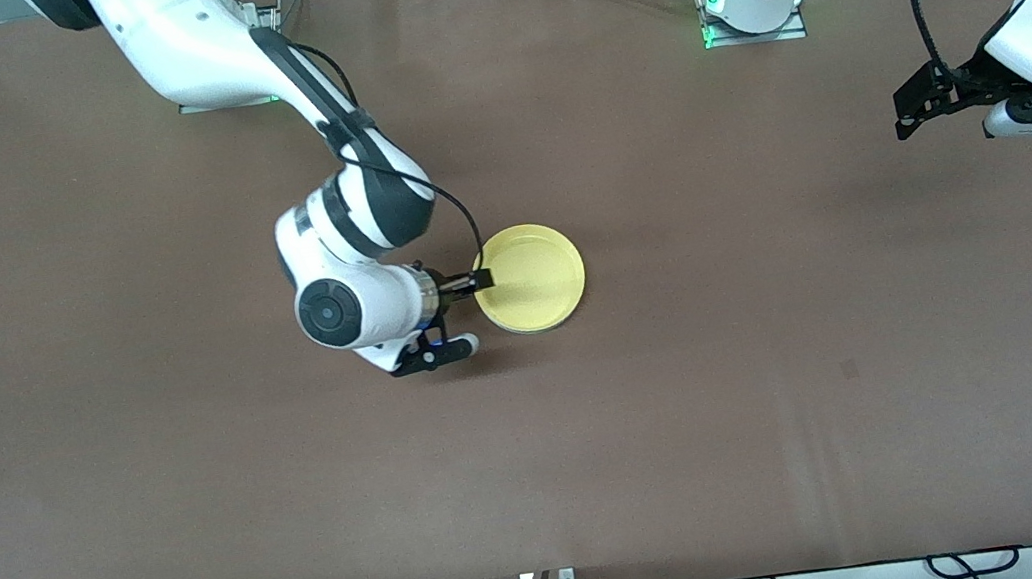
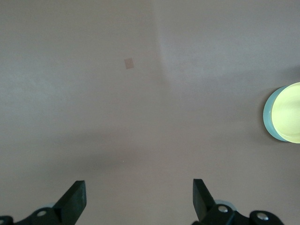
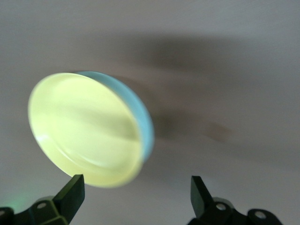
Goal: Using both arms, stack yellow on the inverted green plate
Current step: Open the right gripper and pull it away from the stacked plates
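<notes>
My right gripper (image 3: 133, 194) is spread wide, nothing held, sitting low at the rim of the yellow plate (image 1: 532, 277), which rests mid-surface (image 1: 790, 372) on top of the green plate (image 3: 144, 119), green edge showing under it. My left gripper (image 2: 139, 197) is also released and empty, waiting over bare surface toward the left arm's end. No readable labels or writing on either plate.
</notes>
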